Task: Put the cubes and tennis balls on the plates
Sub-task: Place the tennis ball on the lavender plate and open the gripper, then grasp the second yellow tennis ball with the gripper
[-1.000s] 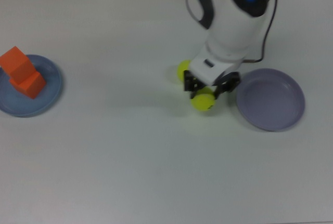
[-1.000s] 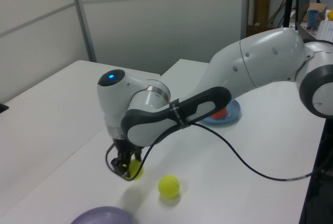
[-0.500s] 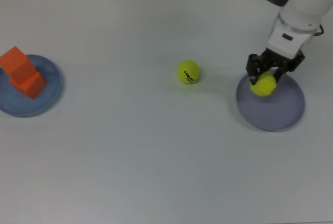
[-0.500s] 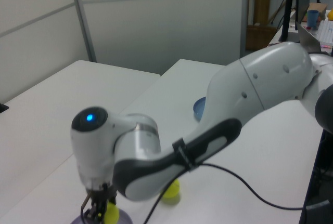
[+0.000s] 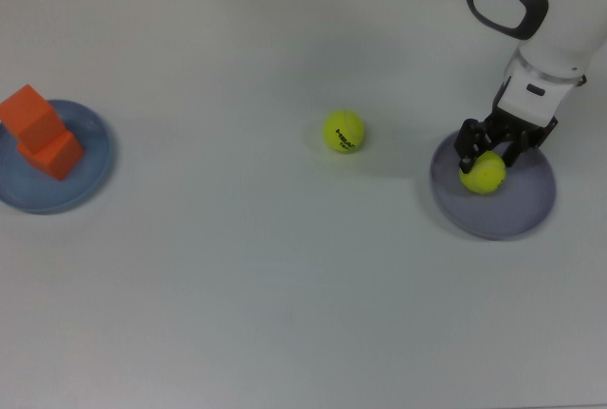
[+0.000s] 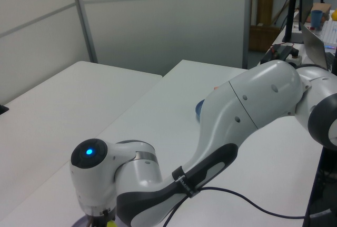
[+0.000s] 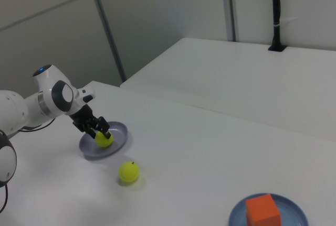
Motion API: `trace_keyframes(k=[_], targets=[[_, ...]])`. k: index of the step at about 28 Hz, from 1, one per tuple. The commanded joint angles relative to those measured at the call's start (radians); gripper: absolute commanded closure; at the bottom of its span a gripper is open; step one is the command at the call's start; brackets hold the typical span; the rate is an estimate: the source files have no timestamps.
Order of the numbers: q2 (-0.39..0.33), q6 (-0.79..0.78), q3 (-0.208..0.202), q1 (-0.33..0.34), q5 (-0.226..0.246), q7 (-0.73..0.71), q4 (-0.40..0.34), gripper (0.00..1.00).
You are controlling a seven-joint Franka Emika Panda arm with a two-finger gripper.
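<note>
- Taking the purple plate (image 5: 512, 216) as the landmark: it lies on the white table (image 5: 237, 286) at the top view's right, and in the right view it sits at the left (image 7: 118, 141).
- The gripper (image 5: 492, 147) stands over the plate's upper-left part in the top view, its two black fingers (image 5: 468, 138) on either side of a tennis ball (image 5: 484, 174) and opening, so it is letting go of that ball.
- That ball is inside the plate's rim in both the top view and the right view (image 7: 104, 139); whether it touches the plate's floor cannot be told.
- The second tennis ball (image 5: 343, 131) lies on the bare table, off the plate toward the top view's left and near it; in the right view it sits just in front of the plate (image 7: 128, 171).
- The blue plate (image 5: 90, 158) is well apart from the purple plate, at the far left edge of the top view.
- Two orange cubes (image 5: 42, 133) rest on the blue plate, touching each other.
- In the left view the white arm (image 6: 253, 100) fills about a third of the picture and hides the purple plate almost wholly.
</note>
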Motion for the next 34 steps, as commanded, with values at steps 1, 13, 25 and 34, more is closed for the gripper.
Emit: trace_keyframes(k=[1, 13, 25, 34], targets=[[-0.078, -0.047, -0.009, 0.001, 0.020, 0.008, -0.004, 0.00], [-0.298, -0.361, -0.015, -0.122, 0.158, -0.123, -0.106, 0.00], [-0.370, -0.095, -0.017, -0.246, 0.144, -0.176, -0.418, 0.00], [-0.344, -0.076, -0.018, -0.248, 0.106, -0.175, -0.458, 0.00]])
